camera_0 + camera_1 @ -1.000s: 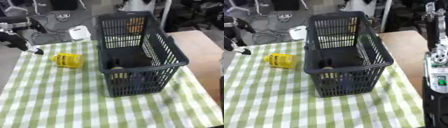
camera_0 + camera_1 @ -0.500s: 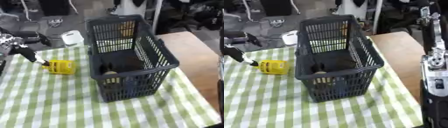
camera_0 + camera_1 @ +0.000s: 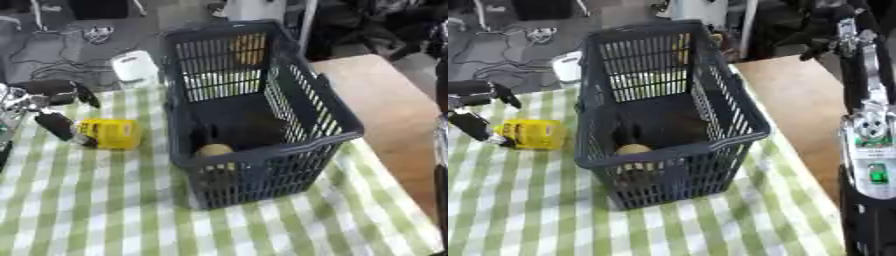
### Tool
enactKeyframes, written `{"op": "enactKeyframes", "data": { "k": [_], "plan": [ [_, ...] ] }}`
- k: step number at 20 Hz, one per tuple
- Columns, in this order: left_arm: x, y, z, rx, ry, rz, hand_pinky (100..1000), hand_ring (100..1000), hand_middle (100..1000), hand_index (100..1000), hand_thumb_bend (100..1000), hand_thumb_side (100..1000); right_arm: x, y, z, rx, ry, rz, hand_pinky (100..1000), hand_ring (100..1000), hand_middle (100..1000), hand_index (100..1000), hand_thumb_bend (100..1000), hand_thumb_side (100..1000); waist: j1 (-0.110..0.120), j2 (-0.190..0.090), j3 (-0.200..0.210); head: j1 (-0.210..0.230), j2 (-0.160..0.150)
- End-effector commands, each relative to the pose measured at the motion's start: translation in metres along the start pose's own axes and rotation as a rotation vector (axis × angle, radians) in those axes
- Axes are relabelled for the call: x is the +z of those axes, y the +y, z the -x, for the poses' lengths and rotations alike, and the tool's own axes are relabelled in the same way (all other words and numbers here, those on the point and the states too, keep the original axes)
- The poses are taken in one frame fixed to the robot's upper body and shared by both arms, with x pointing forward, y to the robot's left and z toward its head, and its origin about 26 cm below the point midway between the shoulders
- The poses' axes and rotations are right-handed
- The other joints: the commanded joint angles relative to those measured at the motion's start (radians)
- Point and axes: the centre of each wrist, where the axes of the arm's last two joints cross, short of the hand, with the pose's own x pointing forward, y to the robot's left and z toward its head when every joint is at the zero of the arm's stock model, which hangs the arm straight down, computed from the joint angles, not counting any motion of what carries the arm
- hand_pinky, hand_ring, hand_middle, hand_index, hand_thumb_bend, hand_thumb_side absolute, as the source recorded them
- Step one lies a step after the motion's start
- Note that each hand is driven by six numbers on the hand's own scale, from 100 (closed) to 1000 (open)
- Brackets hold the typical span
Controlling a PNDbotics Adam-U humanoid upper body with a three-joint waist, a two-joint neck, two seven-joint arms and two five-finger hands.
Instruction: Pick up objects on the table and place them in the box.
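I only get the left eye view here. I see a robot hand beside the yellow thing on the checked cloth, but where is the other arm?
Observer: The right eye view shows it. The right arm, silver and black, rises along that picture's right edge, and a strip of bare wooden tabletop shows between it and the basket.
Visitor: Is anything on it lit up?
Observer: Yes, a small green light glows on a pale panel low on the arm.
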Motion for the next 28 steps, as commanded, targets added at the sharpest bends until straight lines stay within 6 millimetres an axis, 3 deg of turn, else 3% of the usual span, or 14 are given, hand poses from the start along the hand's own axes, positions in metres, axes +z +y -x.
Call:
{"op": "enactKeyframes", "data": {
  "k": [1,13,17,18,19,20,21,22,23,24,28],
  "plan": [
    [0.013,0.013,0.015,-0.007,0.047,-0.041,884,839,764,842,779,422,-0.011,-0.012,-0.006,0.018,-0.044,0.012,478,661,722,794,100,606,0.013,0.009,-0.001,-0.004,-0.024],
    [0.012,0.004,0.018,-0.010,0.052,-0.153,874,828,768,845,781,385,-0.020,-0.018,-0.006,0.022,-0.066,0.020,469,657,719,793,100,620,0.020,0.073,-0.023,-0.008,-0.047],
    [0.005,-0.002,0.012,-0.045,0.039,-0.082,872,789,699,807,759,295,-0.020,-0.019,-0.006,0.020,-0.068,0.021,469,656,719,793,100,624,0.024,0.078,-0.027,-0.009,-0.046],
    [0.003,-0.004,0.010,-0.054,0.037,-0.048,867,759,625,746,681,167,-0.020,-0.018,-0.006,0.019,-0.068,0.020,469,657,719,793,100,623,0.025,0.077,-0.029,-0.009,-0.046],
    [0.001,-0.006,0.009,-0.064,0.038,0.000,867,759,625,746,681,167,-0.020,-0.018,-0.006,0.018,-0.069,0.020,469,657,719,793,100,623,0.025,0.077,-0.030,-0.010,-0.047],
    [-0.001,-0.007,0.007,-0.070,0.040,0.039,830,681,518,633,596,100,-0.020,-0.018,-0.006,0.018,-0.068,0.020,470,657,720,793,100,622,0.025,0.075,-0.032,-0.010,-0.046],
    [-0.001,-0.008,0.006,-0.073,0.042,0.071,830,681,518,633,596,100,-0.020,-0.018,-0.006,0.018,-0.068,0.020,470,657,720,793,100,622,0.026,0.072,-0.034,-0.011,-0.044],
    [-0.002,-0.006,0.005,-0.073,0.042,0.085,776,578,390,488,490,100,-0.019,-0.018,-0.006,0.018,-0.066,0.021,471,657,720,793,100,621,0.026,0.069,-0.034,-0.011,-0.044],
    [-0.001,-0.004,0.004,-0.067,0.041,0.083,776,578,390,488,490,100,-0.019,-0.018,-0.006,0.018,-0.064,0.022,471,657,720,793,100,621,0.026,0.065,-0.034,-0.012,-0.042],
    [0.000,-0.001,0.003,-0.058,0.037,0.072,713,498,279,378,379,100,-0.018,-0.018,-0.006,0.018,-0.062,0.023,472,658,720,793,100,621,0.026,0.061,-0.033,-0.013,-0.040],
    [0.016,0.031,0.003,-0.017,-0.002,-0.076,685,474,259,358,342,100,-0.013,-0.016,-0.005,0.018,-0.048,0.023,478,661,722,794,100,612,0.024,0.031,-0.023,-0.022,-0.030]
  ]
}}
